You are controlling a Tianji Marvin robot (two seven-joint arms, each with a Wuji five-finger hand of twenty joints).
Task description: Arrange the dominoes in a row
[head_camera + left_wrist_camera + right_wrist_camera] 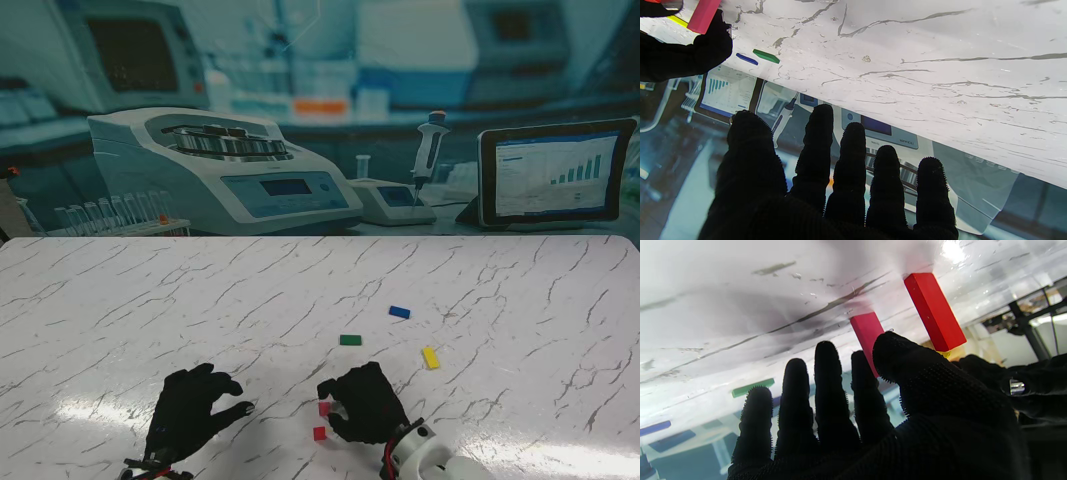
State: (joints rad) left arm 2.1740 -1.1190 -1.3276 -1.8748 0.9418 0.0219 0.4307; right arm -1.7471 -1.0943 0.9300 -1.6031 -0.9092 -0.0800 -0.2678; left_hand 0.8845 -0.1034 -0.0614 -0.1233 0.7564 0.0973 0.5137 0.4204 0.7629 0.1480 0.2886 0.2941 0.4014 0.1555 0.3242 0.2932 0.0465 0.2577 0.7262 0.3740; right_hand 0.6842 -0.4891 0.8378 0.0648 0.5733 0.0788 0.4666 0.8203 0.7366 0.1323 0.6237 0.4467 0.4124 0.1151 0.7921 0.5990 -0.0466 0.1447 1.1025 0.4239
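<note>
My right hand (368, 404) has its thumb (907, 356) and index finger open beside the pink domino (324, 408), which stands upright on the marble table (520, 300); the other fingers are extended alongside. Just beside it, nearer to me, the red domino (319, 433) also stands upright, touched by nothing I can see. My left hand (190, 410) hovers to the left of these two, fingers (853, 146) spread and holding nothing. Farther from me, three dominoes lie flat and well apart: the green domino (350, 340) beyond the right hand, the blue domino (399, 312) farther still and to its right, and the yellow domino (430, 357) off to the right. Printed laboratory equipment forms the backdrop (250, 170) behind the table's far edge.
</note>
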